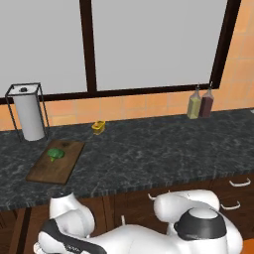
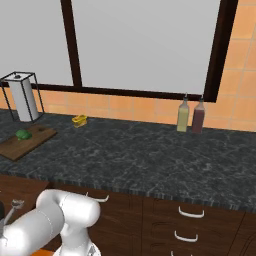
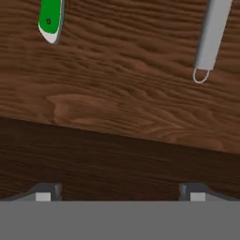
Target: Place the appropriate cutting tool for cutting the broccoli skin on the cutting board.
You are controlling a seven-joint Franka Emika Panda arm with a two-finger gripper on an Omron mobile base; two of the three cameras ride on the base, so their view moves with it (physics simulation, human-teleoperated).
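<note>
Our hand (image 3: 120, 194) stands open and holds nothing; its two dark tips are wide apart at the bottom of the hand view, over a wooden surface that looks like the floor of a drawer, though we cannot be sure. On that wood lie two utensils, well apart. The knife (image 3: 50, 21) shows only its green handle end at the upper left, and a silver utensil (image 3: 212, 40) with a wire loop at its end lies at the upper right.

We judge the chief risk to be closing on the wrong one: the hand sits about midway between them, so a drift to the right would take the silver utensil. The knife's handle also lies flat on the wood, so a shallow grasp could slide off it. We expect a dark wooden strip nearer the tips to catch a low approach.

On the bench, the cutting board (image 1: 63, 167) lies near the left end toward the front edge, with the broccoli (image 1: 55, 154) on its far half. A careless drop could knock it. A paper towel holder (image 1: 27, 111) stands just behind the board, a small yellow object (image 1: 98, 127) is near the wall, and two bottles (image 1: 200, 102) are far to the right, out of the way.
</note>
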